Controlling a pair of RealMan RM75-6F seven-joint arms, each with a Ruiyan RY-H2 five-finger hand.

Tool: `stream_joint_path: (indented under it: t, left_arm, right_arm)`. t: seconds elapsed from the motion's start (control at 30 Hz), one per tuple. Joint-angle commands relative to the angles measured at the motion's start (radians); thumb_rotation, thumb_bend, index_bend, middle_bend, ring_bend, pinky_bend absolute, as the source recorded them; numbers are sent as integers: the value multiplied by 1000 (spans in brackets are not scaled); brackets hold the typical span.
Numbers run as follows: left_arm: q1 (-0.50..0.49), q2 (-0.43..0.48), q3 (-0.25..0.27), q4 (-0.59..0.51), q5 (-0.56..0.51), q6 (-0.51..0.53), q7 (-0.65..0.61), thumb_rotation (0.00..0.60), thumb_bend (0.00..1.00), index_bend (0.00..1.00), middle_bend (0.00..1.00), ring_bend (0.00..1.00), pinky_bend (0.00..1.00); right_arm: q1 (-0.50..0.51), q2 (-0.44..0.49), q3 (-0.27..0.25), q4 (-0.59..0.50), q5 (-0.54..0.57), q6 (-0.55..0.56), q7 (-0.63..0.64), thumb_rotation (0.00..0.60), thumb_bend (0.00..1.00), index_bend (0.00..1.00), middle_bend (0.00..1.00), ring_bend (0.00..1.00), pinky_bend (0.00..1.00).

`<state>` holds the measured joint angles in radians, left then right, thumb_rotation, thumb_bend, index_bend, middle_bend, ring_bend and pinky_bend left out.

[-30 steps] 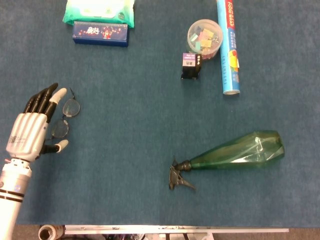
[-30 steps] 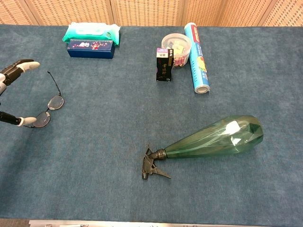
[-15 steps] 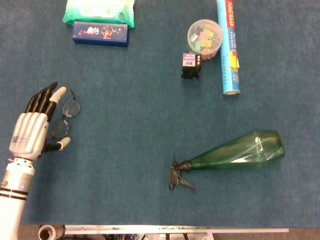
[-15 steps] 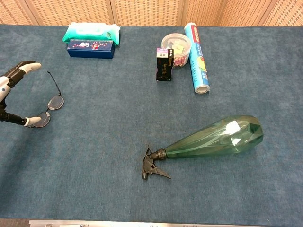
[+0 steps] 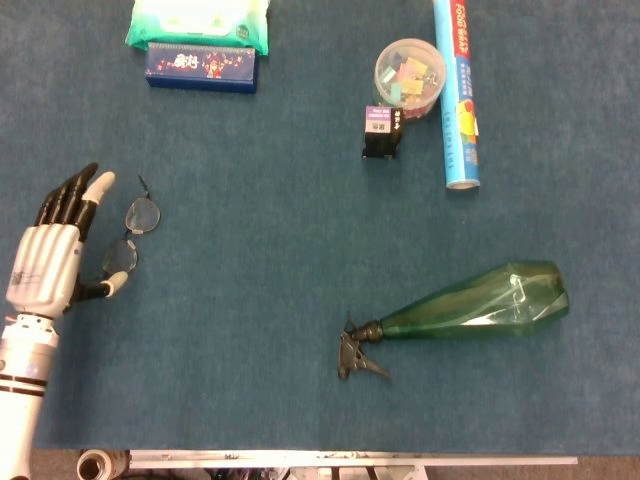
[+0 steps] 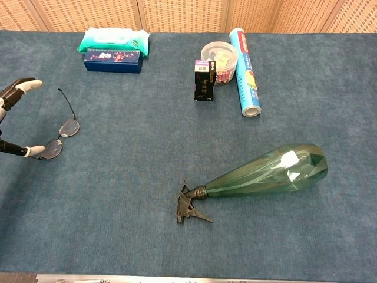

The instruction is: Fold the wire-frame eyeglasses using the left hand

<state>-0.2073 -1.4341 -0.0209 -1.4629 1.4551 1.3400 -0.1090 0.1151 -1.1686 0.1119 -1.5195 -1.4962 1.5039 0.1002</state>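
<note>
The left hand [image 5: 50,255] lies spread just left of the glasses [image 5: 131,235], thumb above the near lens. A clumsy push could slide or bend the thin frame.

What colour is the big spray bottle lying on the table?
The spray bottle is see-through green with a black nozzle; the chest view shows it best.

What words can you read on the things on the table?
"FOOD WRAP", as far as it reads, on the blue roll.
Blue box: printing too blurred to read.
Small black box: purple label too small to read.
Green wipes pack: no text legible.
Green spray bottle: no words show.
</note>
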Motion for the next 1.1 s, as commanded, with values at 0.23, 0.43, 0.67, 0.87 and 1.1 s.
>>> stream_joint_path:
  t: [0.23,0.43,0.67,0.87,1.1]
  left_arm:
    - [-4,-9,-12,94,5,-2,-68,600,0,0,0,0,76]
    - [-7,-16,-18,148,20,14,-91,600,0,0,0,0,76]
    - [-16,-27,-27,209,36,30,-106,600,0,0,0,0,76]
    - [-24,-40,-32,260,45,36,-134,600,0,0,0,0,76]
    - [-42,-50,-39,318,57,34,-164,600,0,0,0,0,76]
  right_arm:
    - [1,0,0,-2,-1,0,-4,600,15,52,231,215,511]
    - [0,0,0,-4,-2,1,-6,600,14,52,231,214,511]
    - [1,-1,0,-5,-2,1,-8,600,15,52,231,215,511]
    - [0,-1,-1,-6,-1,1,-10,600,15,52,231,215,511]
    - [1,-1,-1,-5,-2,1,-11,600,14,52,231,215,511]
